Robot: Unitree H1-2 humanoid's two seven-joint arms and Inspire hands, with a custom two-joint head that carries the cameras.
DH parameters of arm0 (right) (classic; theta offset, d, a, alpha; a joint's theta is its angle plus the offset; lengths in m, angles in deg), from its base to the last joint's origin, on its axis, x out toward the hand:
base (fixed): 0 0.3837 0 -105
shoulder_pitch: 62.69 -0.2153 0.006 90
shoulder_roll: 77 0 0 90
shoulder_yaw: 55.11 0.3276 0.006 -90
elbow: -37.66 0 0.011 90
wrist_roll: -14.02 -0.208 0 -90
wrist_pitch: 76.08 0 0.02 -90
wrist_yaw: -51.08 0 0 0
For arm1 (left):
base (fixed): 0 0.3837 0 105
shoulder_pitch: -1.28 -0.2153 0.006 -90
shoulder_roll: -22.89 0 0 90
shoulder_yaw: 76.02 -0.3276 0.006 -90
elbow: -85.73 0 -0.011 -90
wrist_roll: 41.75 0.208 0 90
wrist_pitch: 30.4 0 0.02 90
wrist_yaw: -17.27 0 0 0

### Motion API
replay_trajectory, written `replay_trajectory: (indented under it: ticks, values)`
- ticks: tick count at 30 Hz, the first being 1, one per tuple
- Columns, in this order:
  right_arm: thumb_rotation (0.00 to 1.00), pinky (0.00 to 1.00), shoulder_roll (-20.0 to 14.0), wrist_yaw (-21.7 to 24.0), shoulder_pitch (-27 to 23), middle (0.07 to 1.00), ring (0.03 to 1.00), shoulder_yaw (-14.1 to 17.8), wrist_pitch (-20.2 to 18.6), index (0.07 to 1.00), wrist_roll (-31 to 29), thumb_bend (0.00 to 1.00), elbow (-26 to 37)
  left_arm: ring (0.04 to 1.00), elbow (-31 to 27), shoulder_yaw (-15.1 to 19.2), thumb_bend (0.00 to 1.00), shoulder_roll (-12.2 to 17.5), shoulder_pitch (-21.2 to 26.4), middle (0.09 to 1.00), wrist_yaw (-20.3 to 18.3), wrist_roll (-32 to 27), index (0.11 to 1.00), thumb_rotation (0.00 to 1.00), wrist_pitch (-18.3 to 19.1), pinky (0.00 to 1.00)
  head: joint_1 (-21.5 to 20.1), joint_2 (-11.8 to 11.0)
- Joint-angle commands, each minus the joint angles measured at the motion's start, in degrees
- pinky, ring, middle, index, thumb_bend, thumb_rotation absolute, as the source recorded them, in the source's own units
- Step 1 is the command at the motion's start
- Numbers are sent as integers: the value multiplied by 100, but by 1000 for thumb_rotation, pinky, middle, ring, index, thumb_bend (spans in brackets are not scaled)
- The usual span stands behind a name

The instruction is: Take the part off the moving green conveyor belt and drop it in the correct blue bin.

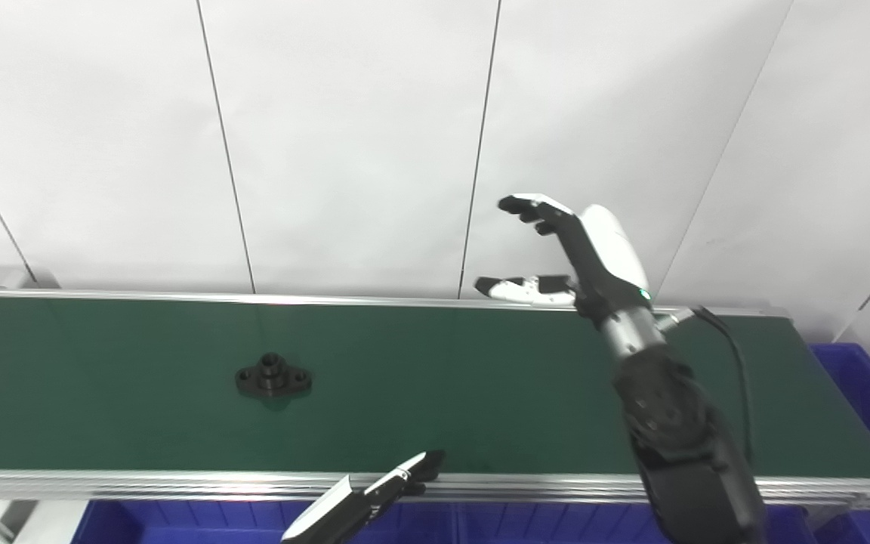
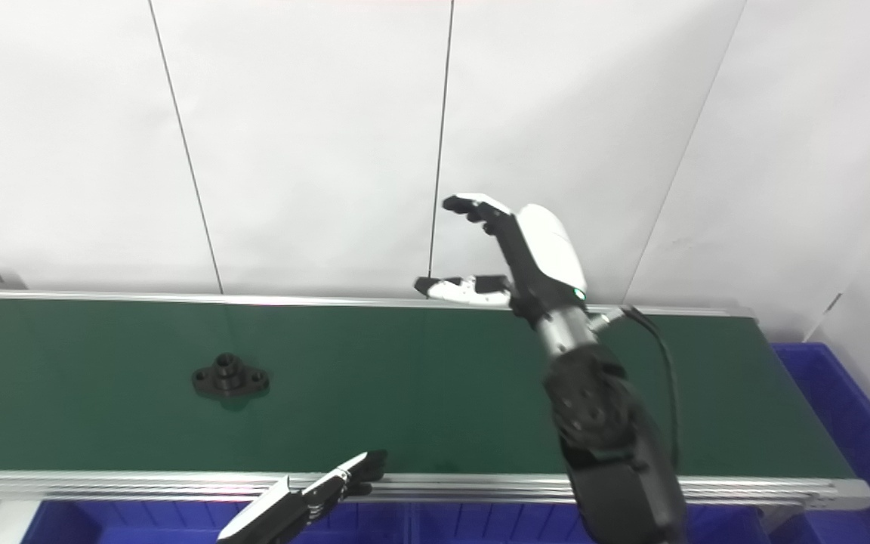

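Observation:
A small black flanged part (image 1: pixel 273 376) with a raised centre boss lies flat on the green conveyor belt (image 1: pixel 442 393), left of the middle. My right hand (image 1: pixel 556 253) hovers above the belt's far edge, well to the right of the part, open with fingers and thumb spread and nothing between them. My left hand (image 1: pixel 374 495) pokes in at the bottom, its fingers stretched out over the belt's near rail, holding nothing. The part is clear of both hands.
Blue bins sit below the near rail (image 1: pixel 480 521) and past the belt's right end (image 1: pixel 869 393). Aluminium rails (image 1: pixel 178 483) run along both long sides of the belt. A white panelled wall (image 1: pixel 329 151) stands behind.

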Motion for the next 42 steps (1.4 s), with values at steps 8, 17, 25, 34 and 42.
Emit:
replay_trajectory:
  ticks: [8, 17, 25, 34, 42]
  values:
    - [257, 603, 283, -432, -878, 696, 662, -429, 126, 713, 255, 939, -1459, 964, -318, -51, 360, -32, -87, 987, 91, 77, 975, 704, -211, 928, 127, 25]
    - [289, 631, 531, -595, -1462, 733, 697, -858, 54, 710, 328, 967, -2782, 960, -478, -82, 359, -52, -207, 989, 122, 119, 970, 709, -174, 919, 142, 115]
    - [309, 665, 716, -756, -1658, 735, 707, -1266, 69, 714, 476, 971, -3554, 961, -536, -85, 361, -88, -280, 986, 139, 85, 967, 702, -168, 921, 188, 186]
    - [313, 681, 998, -887, -1671, 750, 735, -1581, 34, 719, 513, 954, -4084, 959, -628, -73, 352, -73, -328, 981, 122, 68, 964, 693, -76, 917, 186, 234]
    - [302, 744, 1208, -878, -1696, 796, 797, -1763, -52, 736, 571, 932, -4346, 947, -707, -26, 364, -97, -394, 969, 162, -6, 950, 681, -65, 906, 235, 274]
